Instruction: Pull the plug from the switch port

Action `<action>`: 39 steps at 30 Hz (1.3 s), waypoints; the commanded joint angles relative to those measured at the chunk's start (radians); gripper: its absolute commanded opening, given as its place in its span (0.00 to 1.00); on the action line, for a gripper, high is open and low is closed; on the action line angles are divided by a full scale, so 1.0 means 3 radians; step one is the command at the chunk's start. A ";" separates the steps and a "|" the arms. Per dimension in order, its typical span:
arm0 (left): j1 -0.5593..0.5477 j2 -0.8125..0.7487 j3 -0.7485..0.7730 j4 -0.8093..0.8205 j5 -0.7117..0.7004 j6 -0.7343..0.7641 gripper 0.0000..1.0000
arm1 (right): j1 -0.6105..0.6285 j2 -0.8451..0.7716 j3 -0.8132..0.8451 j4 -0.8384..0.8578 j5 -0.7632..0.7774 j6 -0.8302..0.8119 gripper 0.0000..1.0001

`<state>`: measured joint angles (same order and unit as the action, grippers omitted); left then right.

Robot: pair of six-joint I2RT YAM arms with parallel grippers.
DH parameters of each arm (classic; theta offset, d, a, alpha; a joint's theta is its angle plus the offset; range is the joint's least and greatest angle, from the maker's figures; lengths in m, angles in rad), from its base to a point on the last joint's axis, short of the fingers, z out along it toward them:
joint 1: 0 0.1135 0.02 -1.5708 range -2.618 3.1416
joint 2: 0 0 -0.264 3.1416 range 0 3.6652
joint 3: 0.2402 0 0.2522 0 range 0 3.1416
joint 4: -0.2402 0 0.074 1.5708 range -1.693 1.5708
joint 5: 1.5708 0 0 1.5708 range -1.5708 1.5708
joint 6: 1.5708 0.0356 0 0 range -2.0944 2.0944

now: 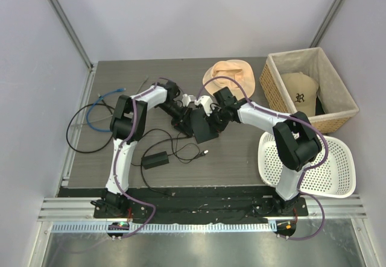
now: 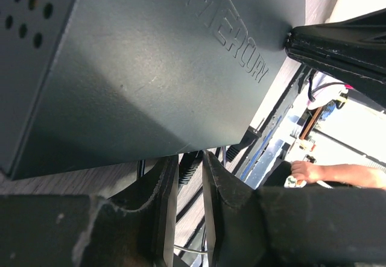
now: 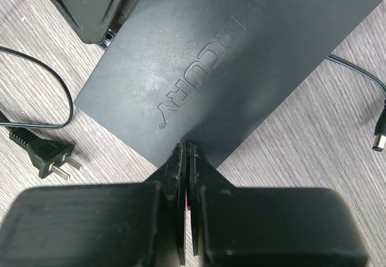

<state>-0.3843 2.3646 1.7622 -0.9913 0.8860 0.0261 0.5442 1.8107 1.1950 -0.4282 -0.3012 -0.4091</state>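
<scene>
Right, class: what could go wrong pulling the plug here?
The shut right end effector only touches one corner of the switch, so the box could pivot or slide. The left end effector brackets something dark and ridged that I cannot identify, so it may tug a wrong lead.

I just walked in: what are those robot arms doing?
Two robot arms meet at a flat black switch box. The right gripper, jaws shut, has its tips at one corner of the box, perhaps to steady it. The left gripper straddles a small dark piece at the box's edge, probably the plug. Whether it is gripped, I can't tell.
</scene>
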 commanded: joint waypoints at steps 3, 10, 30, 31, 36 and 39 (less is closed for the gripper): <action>-0.0074 0.0079 0.0032 0.0507 -0.0575 -0.0067 0.24 | 0.0022 0.0075 -0.0031 -0.0066 0.0089 -0.0012 0.02; -0.0120 0.0085 0.0103 0.0543 -0.0637 -0.0286 0.21 | 0.0032 0.0080 -0.0046 -0.0045 0.0094 -0.0017 0.02; -0.0151 0.0258 0.0338 0.0492 -0.0846 -0.0415 0.00 | 0.0052 0.0075 0.0015 -0.0055 0.0094 0.0003 0.01; -0.0151 0.0269 0.0349 0.0482 -0.0862 -0.0399 0.00 | 0.0047 0.0075 0.0051 -0.0055 0.0084 0.0014 0.01; -0.0146 0.0422 0.0635 0.0175 -0.0816 -0.0246 0.00 | 0.0057 0.0217 0.0404 -0.0055 -0.0054 0.0121 0.01; -0.0140 0.0504 0.0747 0.0104 -0.0821 -0.0215 0.00 | 0.0093 0.0325 0.0481 -0.0061 0.0006 0.0086 0.01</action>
<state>-0.4232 2.4397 1.9465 -1.0546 0.7975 -0.0872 0.5510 1.8694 1.2781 -0.4469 -0.2840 -0.3931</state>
